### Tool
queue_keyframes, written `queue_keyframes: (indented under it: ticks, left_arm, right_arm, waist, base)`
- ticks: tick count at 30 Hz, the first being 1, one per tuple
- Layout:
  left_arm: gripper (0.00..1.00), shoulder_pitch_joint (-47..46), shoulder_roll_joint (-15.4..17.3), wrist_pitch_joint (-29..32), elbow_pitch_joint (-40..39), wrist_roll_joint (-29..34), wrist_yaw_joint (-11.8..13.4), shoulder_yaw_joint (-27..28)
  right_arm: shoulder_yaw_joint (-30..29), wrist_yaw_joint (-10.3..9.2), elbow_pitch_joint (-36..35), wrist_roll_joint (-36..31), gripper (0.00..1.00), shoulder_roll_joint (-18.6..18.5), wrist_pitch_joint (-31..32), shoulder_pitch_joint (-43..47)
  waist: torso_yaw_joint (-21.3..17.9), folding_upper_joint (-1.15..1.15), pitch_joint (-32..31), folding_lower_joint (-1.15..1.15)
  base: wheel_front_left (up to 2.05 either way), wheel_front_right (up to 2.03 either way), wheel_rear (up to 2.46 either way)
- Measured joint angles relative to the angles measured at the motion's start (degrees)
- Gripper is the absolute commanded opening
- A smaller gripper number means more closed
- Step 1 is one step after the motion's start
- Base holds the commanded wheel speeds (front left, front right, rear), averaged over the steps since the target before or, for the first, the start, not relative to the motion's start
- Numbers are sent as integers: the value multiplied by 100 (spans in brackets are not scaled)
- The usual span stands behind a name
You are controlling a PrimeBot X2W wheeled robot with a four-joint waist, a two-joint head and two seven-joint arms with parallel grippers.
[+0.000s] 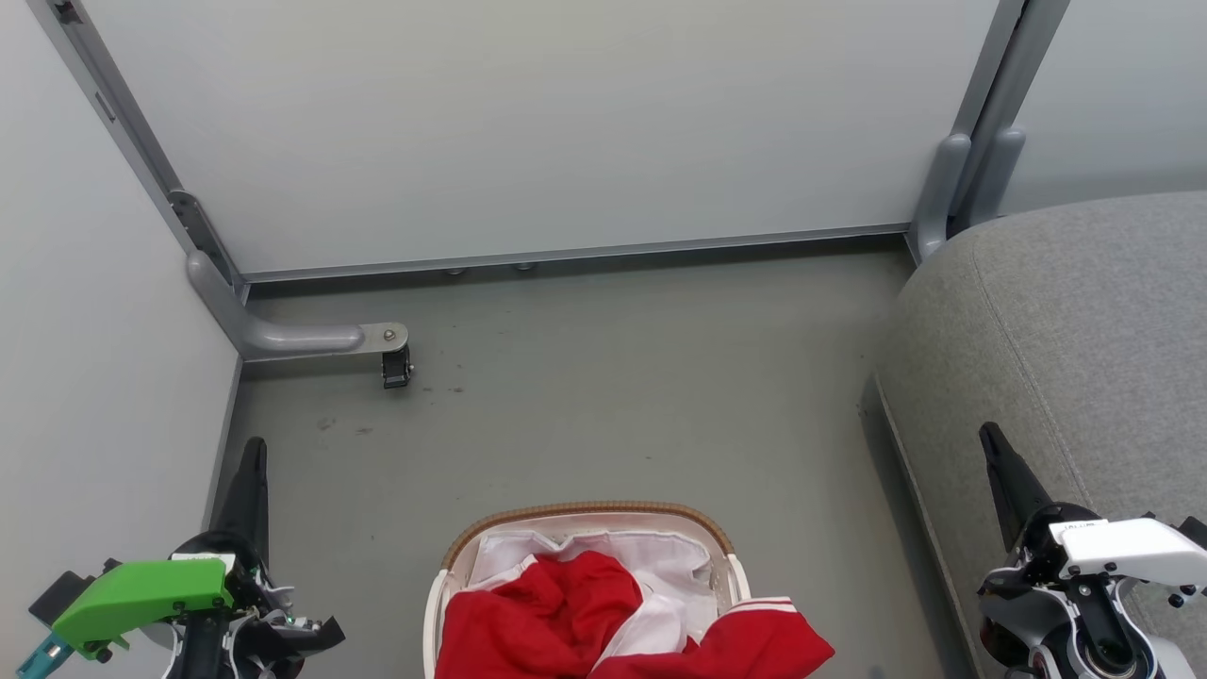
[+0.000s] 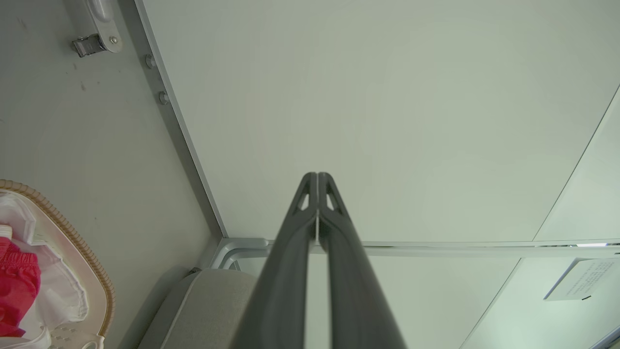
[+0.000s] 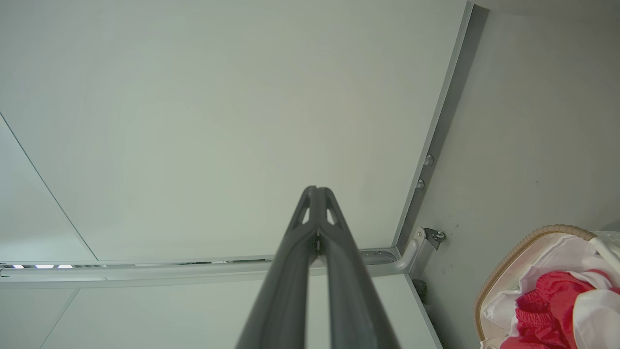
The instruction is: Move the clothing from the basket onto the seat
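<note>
Red clothing with white stripes lies heaped in the basket, a cream tub with a brown woven rim and white liner at the bottom middle of the head view; one striped piece hangs over its right rim. The grey seat rises at the right. My left gripper is at the lower left, shut and empty, left of the basket. My right gripper is shut and empty above the seat's front edge. The wrist views show the left gripper and the right gripper with fingertips pressed together, plus the basket and clothing at their edges.
Pale partition walls close off the back and left. A grey metal foot with a small castor juts onto the grey floor at the left. Open floor lies between the basket and the back wall.
</note>
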Motion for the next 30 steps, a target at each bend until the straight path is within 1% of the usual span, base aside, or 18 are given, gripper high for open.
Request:
queue_keyframes:
  ticks: [27,28,30]
  left_arm:
    - [0,0,0,0,0,0,0,0]
    - [100,0,0,0,0,0,0,0]
    - [100,38,-20,-4,89,0,0,-4]
  right_arm:
    - [0,0,0,0,0,0,0,-1]
    - [0,0,0,0,100,0,0,-1]
    - [7,-1,76,-1,100,26,0,52]
  waist:
    - [0,0,0,0]
    - [0,0,0,0]
    - [0,0,0,0]
  base:
    - [0,0,0]
    - [0,0,0]
    - [0,0,0]
